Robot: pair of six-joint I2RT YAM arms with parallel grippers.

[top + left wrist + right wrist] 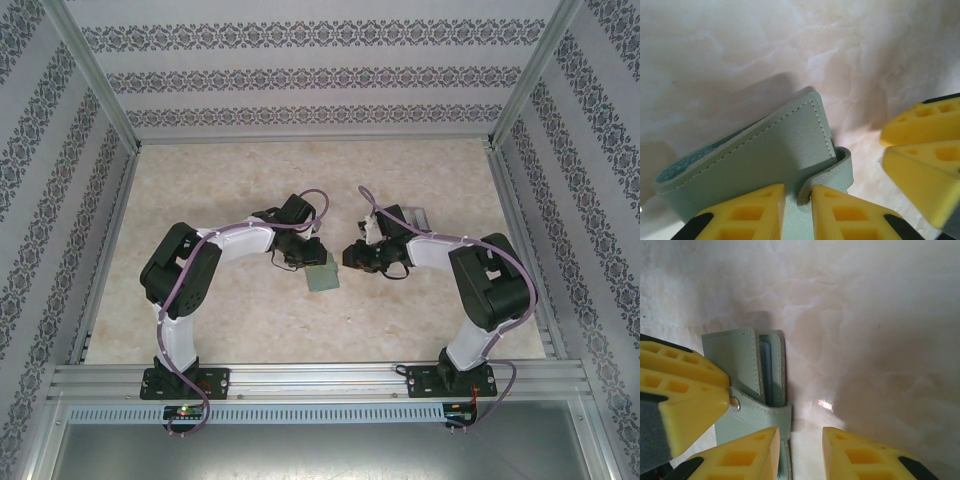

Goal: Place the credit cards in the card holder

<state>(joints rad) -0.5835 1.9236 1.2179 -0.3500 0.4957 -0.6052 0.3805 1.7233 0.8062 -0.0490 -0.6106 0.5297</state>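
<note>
On the worktop, the card holder is lying under the part-open left gripper. It should be spread gently by the parted right gripper.

Sage-green bifold card holder: fine-grained, matt leather-look skin, stitched edges, one shiny metal snap stud. Pale marbled counter: smooth, faintly glossy. Yellow fingers of the left tool: matt moulded plastic.
</note>
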